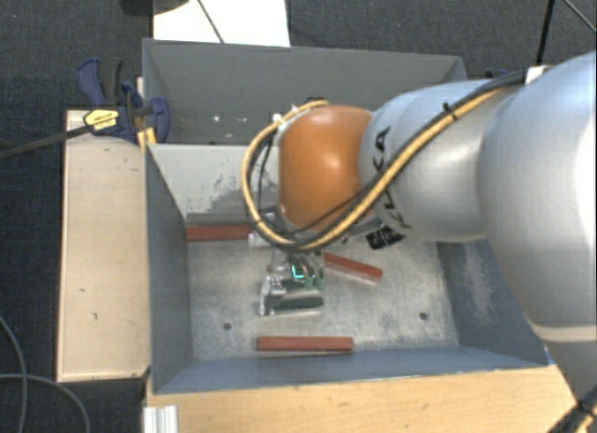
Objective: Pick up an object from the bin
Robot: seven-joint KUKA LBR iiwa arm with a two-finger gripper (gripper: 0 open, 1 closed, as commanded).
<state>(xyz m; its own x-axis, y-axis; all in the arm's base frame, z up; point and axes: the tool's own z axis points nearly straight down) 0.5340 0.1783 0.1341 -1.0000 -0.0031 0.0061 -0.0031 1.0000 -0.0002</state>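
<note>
My gripper (290,292) hangs low over the middle of the bin floor, below the orange cover of the wrist. A thin red-brown bar (304,343) lies flat just in front of it, near the bin's front wall. A second red-brown bar (354,268) lies slanted just right of the gripper, its left end hidden under the wrist. A third bar (216,232) rests along the back left of the floor, its right end hidden behind the cables. I see nothing between the gripper and the floor.
The arm comes in from the right and covers the bin's right back part. The left side wall slopes down close to the third bar. Bare grey floor shows left of the gripper and at the front right.
</note>
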